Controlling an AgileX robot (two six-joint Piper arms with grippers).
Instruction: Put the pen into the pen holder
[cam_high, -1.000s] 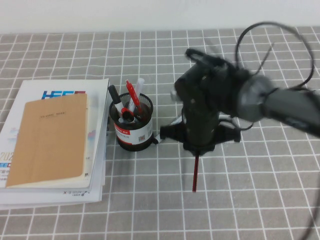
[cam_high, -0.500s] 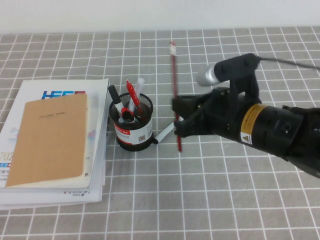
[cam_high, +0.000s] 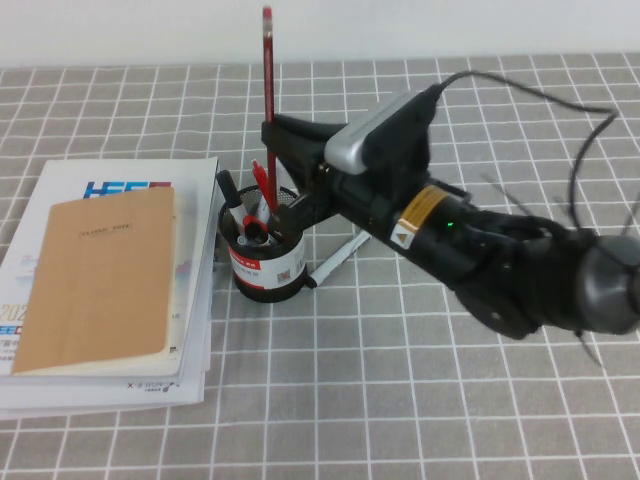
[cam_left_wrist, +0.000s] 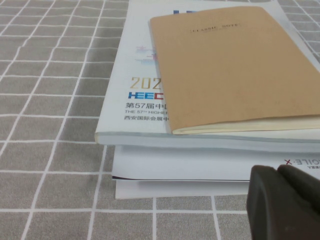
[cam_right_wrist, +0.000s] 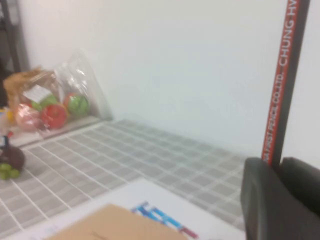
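Note:
My right gripper (cam_high: 272, 160) is shut on the pen (cam_high: 268, 95), a long thin dark-red stick with a pale tip, held upright directly above the pen holder (cam_high: 264, 252). The holder is a black mesh cup with a white-and-red label and has a short red pen and markers in it. In the right wrist view the pen (cam_right_wrist: 283, 75) rises between the dark fingers (cam_right_wrist: 260, 200). My left gripper (cam_left_wrist: 280, 172) shows only in the left wrist view, shut and empty, low beside the stack of books.
A stack of white books (cam_high: 190, 270) with a tan notebook (cam_high: 100, 275) on top lies left of the holder. A white marker with a black cap (cam_high: 335, 262) lies on the checked cloth just right of the holder, under my right arm.
My right arm has swung left and carried the pen from right of the holder to directly above it. The pen now stands upright. Earlier it lay level in the gripper.

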